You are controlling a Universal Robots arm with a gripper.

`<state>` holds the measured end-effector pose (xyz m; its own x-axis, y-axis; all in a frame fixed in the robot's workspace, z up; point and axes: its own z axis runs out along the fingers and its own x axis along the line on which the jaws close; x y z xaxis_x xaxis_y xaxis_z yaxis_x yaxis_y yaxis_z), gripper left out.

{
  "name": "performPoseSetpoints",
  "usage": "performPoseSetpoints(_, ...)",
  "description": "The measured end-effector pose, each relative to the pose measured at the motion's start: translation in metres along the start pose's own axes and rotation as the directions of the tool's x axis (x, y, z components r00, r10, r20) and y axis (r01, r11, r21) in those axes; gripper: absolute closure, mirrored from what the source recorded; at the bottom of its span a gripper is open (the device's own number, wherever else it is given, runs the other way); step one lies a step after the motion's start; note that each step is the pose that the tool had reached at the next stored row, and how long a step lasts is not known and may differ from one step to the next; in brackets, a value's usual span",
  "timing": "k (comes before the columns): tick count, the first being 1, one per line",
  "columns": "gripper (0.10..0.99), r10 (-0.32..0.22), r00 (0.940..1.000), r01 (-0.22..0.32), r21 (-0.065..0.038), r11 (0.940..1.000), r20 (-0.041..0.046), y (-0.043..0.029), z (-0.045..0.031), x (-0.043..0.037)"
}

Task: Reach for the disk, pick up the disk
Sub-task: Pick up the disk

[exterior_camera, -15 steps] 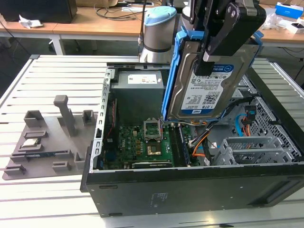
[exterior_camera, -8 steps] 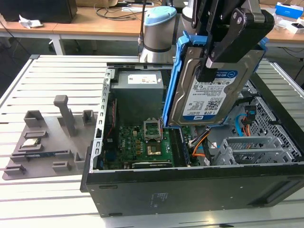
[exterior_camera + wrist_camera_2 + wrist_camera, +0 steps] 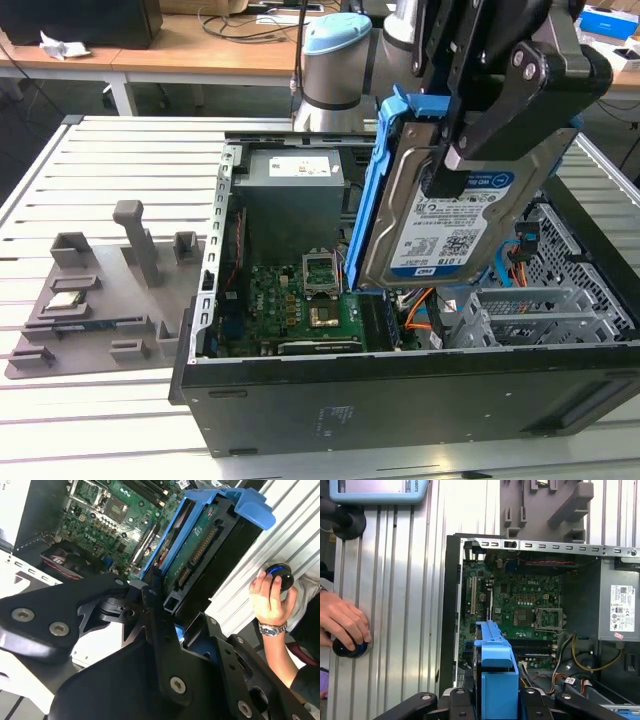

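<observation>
Black end effector links were seen closest to the lens, closed on the disk and gripping it across its labelled face and back. Disk: silver-grey, white-and-blue label, blue bracket along its edges; held tilted on edge, clear of the open computer case and above the motherboard. In the second wrist view the disk's connector edge and circuit side were shown, clamped between the black fingers. In the first wrist view the bracket was seen standing between the links, over the case interior. Power supply: grey, inside the case, untouched. Grey fixture tray: on the slatted table, well apart. A person's hand was rested on a round knob at the table edge. Step judged: reach done, pick-up in hand, disk already lifted. Next move judged to call for a firm grip and clearance from the case walls and cables.
</observation>
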<state>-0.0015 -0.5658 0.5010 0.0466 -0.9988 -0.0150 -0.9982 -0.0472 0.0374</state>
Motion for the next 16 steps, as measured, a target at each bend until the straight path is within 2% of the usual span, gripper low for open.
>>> performPoseSetpoints(6,0.718,0.0,1.0,0.0,0.0,1.0,0.0,0.0007,0.0002,0.0124)
performPoseSetpoints(13,0.718,0.0,1.0,0.0,0.0,1.0,-0.0005,0.0005,0.0001,0.0125)
performPoseSetpoints(16,0.718,0.0,1.0,0.0,0.0,1.0,-0.0005,-0.0023,0.0,0.0126)
